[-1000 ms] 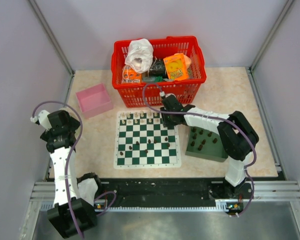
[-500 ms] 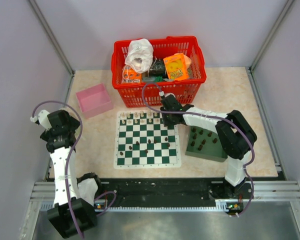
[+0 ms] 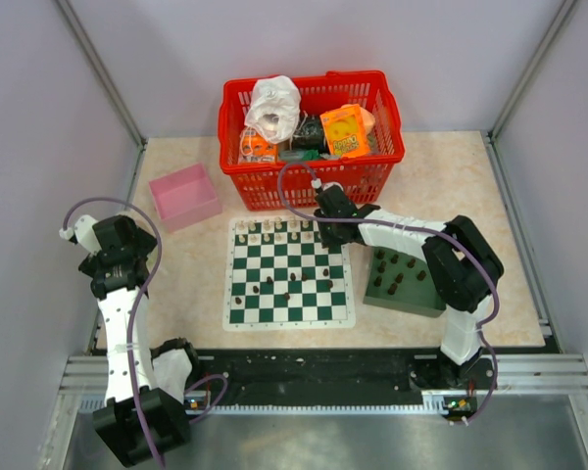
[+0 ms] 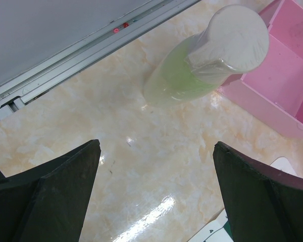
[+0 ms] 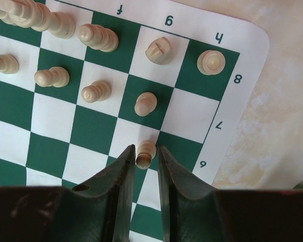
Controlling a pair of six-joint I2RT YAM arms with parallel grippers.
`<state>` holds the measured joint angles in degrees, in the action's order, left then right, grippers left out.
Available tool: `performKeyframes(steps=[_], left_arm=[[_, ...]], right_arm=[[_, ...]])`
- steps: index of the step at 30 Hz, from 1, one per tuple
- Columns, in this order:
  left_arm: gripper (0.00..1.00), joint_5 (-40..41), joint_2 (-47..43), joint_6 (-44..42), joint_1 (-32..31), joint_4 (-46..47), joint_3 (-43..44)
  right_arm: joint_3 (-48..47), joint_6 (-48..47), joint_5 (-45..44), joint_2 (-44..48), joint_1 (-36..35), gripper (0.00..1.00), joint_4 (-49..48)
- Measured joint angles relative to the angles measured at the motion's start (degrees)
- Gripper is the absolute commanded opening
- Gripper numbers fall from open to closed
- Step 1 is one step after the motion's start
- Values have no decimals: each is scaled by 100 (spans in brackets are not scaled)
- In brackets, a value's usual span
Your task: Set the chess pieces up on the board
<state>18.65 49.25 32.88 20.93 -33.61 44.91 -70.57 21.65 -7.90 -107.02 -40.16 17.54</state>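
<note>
Well left of the board (image 3: pixel 309 313), the left arm (image 3: pixel 118 284) stands folded near the desk's (image 3: pixel 451 176) left edge. The left jaws hang wide apart over the marbled surface, gripping nothing. Ahead of them in the left wrist view lies a pale green bottle (image 4: pixel 207 60) with a white cap, wrapped in clear film and just beside a pink box (image 4: pixel 288 65). That pink box (image 3: pixel 184 196) sits off the board's far left corner. The board lies flat at the middle of the desk, with a row of cream pieces (image 3: pixel 274 233) along its far edge and a loose scatter of dark chess pieces (image 3: pixel 292 282) on its middle squares. Beyond the board's far edge stands a red basket (image 3: pixel 304 186) filled with packets. The right arm (image 3: pixel 412 235) reaches in over the board's far right corner. In the right wrist view the right jaws are drawn narrow round a cream pawn (image 5: pixel 145 153), which does not quite fill the gap between them, over the sixth rank near the g file of the board (image 5: pixel 189 116). Just right of the board a dark green tray (image 3: pixel 416 299) carries more dark chess pieces.
</note>
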Motion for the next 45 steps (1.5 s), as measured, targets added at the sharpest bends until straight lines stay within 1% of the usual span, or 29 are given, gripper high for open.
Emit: performKeyframes(steps=[5,7,14,16,19,25,34,35,36,37,42,45], left_arm=[[99,0,0,0,0,2,0],[99,0,0,0,0,0,0],[99,0,0,0,0,0,0],[99,2,0,0,0,0,0],[99,2,0,0,0,2,0],[99,0,0,0,0,2,0],[99,2,2,0,0,9,0],[99,2,2,-2,0,9,0],[99,2,2,0,0,9,0],[99,2,2,0,0,11,0],[99,2,2,-2,0,11,0],[99,2,2,-2,0,11,0]], right_arm=[[0,-11,4,0,0,29,2],[0,-11,7,0,0,26,2],[0,-15,66,0,0,24,4],[0,-17,72,0,0,24,7],[0,-17,90,0,0,27,17],[0,-17,111,0,0,27,107],[0,-20,118,0,0,22,138],[0,-20,118,0,0,20,138],[0,-20,118,0,0,15,136],[0,-22,118,0,0,13,136],[-2,-55,76,2,0,13,136],[-2,-61,-94,26,0,13,133]])
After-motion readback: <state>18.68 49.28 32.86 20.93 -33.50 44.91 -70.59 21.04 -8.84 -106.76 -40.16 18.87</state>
